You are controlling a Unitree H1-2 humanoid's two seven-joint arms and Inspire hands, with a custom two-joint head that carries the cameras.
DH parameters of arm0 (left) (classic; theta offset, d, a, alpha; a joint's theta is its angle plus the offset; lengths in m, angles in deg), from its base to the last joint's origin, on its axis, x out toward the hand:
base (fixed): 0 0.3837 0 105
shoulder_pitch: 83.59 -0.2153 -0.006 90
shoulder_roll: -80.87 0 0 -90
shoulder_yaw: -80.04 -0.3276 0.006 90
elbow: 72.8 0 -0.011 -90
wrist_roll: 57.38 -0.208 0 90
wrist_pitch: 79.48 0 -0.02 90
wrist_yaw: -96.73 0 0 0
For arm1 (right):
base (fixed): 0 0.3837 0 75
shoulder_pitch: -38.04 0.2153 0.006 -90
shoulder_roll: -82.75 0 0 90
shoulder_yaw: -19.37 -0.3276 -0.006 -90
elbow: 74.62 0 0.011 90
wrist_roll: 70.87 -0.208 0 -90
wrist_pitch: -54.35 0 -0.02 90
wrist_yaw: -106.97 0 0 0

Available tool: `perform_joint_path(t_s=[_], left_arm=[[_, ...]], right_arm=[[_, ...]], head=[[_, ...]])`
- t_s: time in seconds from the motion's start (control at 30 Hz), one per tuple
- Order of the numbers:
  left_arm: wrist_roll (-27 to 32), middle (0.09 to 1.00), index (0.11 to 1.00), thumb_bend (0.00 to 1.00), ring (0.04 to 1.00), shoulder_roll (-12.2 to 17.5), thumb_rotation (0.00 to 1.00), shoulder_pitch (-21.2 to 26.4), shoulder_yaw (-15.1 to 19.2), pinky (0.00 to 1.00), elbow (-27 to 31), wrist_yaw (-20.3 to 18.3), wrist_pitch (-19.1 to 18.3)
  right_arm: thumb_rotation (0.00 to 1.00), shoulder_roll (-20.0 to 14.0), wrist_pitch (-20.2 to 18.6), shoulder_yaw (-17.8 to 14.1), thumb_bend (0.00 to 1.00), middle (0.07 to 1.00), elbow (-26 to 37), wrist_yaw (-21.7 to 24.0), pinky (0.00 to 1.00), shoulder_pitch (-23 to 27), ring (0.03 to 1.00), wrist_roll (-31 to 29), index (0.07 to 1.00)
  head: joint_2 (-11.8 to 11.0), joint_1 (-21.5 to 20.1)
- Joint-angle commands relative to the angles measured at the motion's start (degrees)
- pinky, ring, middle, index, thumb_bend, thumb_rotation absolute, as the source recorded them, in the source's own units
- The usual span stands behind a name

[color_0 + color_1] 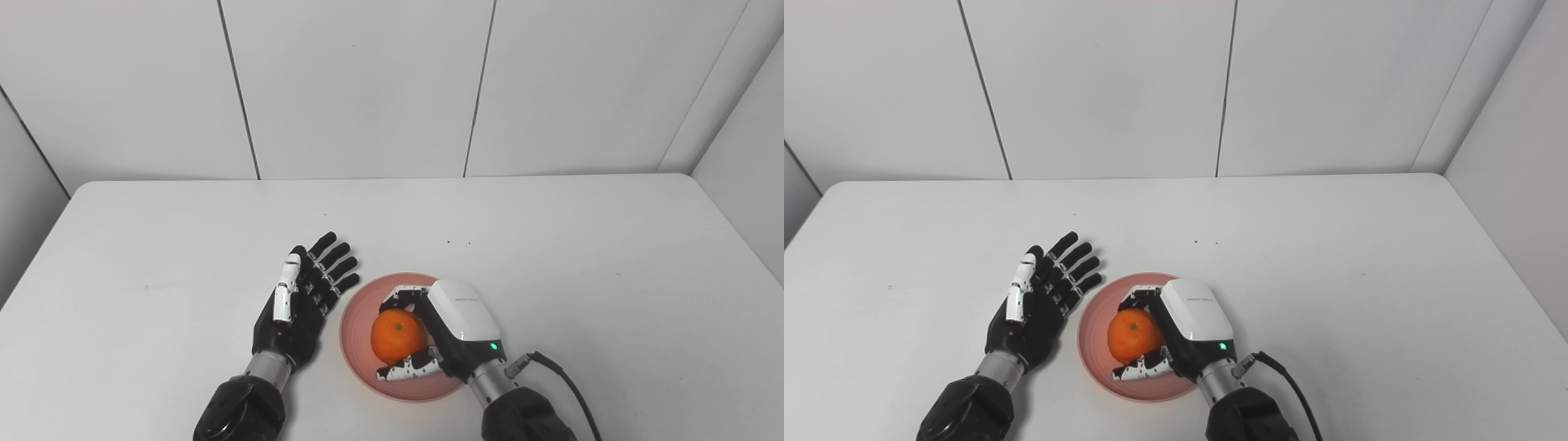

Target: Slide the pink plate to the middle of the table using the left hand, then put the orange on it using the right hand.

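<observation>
Right robot hand (450, 327) is wrapped around the orange (397, 335), fingers curling over the far side and thumb tucked under the near side, so it's got the fruit gripped. The orange sits over the pink plate (358, 312), roughly at its center; can't really tell if it's touching the plate surface or just above it. The plate is on the white table (582, 275), toward the near edge and about midway left to right. A black cable (566, 383) trails off the right wrist toward the near right.

Left robot hand (303, 294) is just left of the plate, palm turned inward, fingers stretched out and spread, pointing to the far side, holding nothing. Its fingertips come close to the plate's left rim, but I can't tell if they touch.
</observation>
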Motion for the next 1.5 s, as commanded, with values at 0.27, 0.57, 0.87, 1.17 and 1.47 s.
perform_joint_path(t_s=[0.27,0.57,0.87,1.17,1.47], left_arm=[[-1.25,0.846,0.839,0.35,0.836,-0.71,1.0,-0.77,-0.64,0.83,-0.36,0.68,-1.6],[-1.27,0.846,0.839,0.35,0.837,-0.87,1.0,-0.69,-0.24,0.83,-0.29,0.73,-2.04],[-1.27,0.85,0.84,0.35,0.84,-0.6,1.0,-0.81,-0.29,0.83,-0.41,0.31,-1.94],[-1.43,0.847,0.838,0.35,0.84,-0.56,1.0,-0.88,-0.26,0.83,-0.66,0.09,-1.76],[-1.15,0.852,0.845,0.35,0.846,-0.55,1.0,-0.83,-0.13,0.83,-0.77,-0.05,-2.01]], right_arm=[[0.14,-0.44,0.49,0.29,0.52,0.506,0.32,1.01,0.28,1.37,0.39,2.66,0.491],[0.27,0.07,-0.95,-0.98,0.88,0.67,3.85,5.05,0.45,0.38,0.57,3.89,0.671],[0.38,0.68,-1.18,-3.1,0.99,0.695,8.56,7.7,0.48,-0.44,0.595,3.51,0.705],[0.45,1.15,-0.15,-6.54,1.0,0.732,12.14,7.77,0.61,-0.51,0.683,0.84,0.738],[0.52,2.85,1.63,-11.25,1.0,0.719,16.43,4.22,0.61,0.67,0.674,-3.97,0.723]], head=[[-0.09,0.21],[-0.3,0.24],[-0.52,0.02],[-0.76,-0.18],[-0.95,-0.29]])
